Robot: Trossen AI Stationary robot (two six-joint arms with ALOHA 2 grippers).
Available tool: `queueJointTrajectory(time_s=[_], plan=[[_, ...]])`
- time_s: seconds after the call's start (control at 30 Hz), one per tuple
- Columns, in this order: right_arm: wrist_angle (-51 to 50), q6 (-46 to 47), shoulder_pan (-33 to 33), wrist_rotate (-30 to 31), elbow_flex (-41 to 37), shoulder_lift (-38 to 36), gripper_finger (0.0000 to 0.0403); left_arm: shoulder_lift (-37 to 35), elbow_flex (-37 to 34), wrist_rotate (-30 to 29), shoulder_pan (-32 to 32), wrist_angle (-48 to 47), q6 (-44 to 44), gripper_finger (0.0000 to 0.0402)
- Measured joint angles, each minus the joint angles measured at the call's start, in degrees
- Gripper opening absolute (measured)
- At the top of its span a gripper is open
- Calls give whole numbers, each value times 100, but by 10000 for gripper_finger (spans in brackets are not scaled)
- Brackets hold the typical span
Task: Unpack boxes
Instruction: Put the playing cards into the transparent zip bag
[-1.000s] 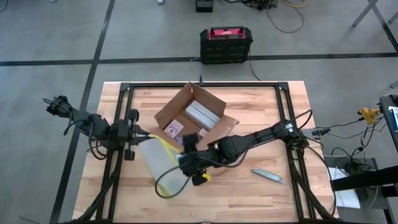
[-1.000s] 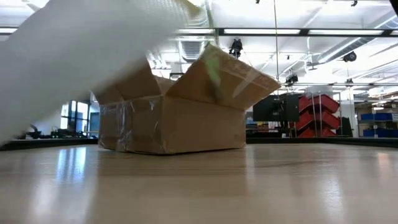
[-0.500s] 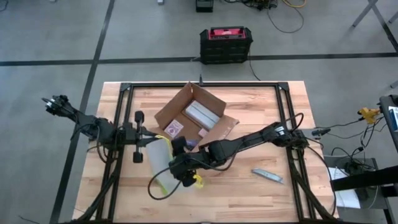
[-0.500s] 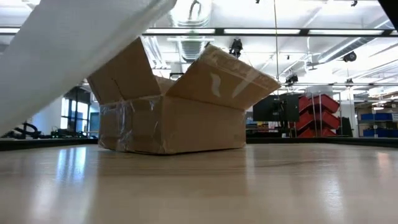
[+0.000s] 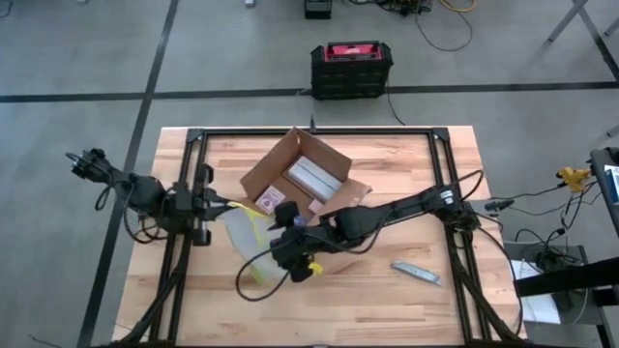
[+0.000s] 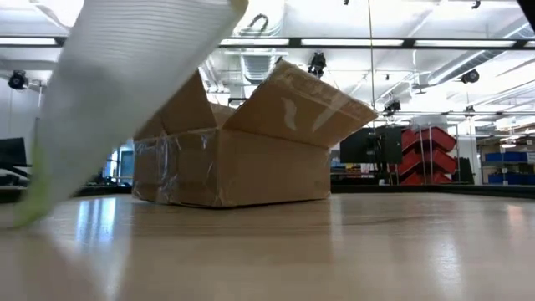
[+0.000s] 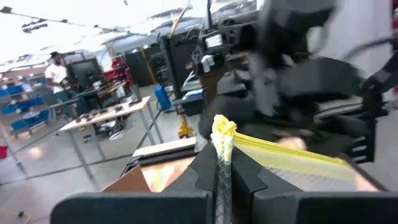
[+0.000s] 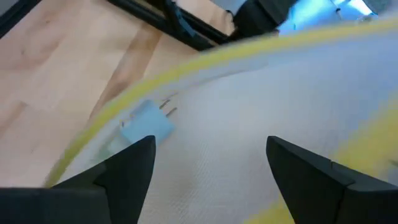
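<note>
Carton open at table centre. Left gripper, at its 8 o'clock, clamped on the pouch's yellow edge. Right gripper at 6 o'clock, fingers apart. Since a second ago the pouch has been lifted a little: unpacking under way.

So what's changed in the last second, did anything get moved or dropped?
The left gripper, shut on the pouch edge, rose a little. The right gripper slid left over the pouch, then partly back, and the pouch shifted with them. The carton, its contents and the knife stayed put.
</note>
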Motion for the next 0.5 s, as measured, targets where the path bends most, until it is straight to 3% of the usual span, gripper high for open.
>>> queueJointTrajectory(time_s=[0.23,0.37,0.5], plan=[[-845,544,26,364,-2,-962,260,-612,0,1370,0,-424,30,0],[-999,924,-128,917,-69,-1175,236,-887,0,1729,0,-626,35,0],[-905,1094,-300,949,-430,-1085,208,-1151,0,1914,0,-635,-21,0]])
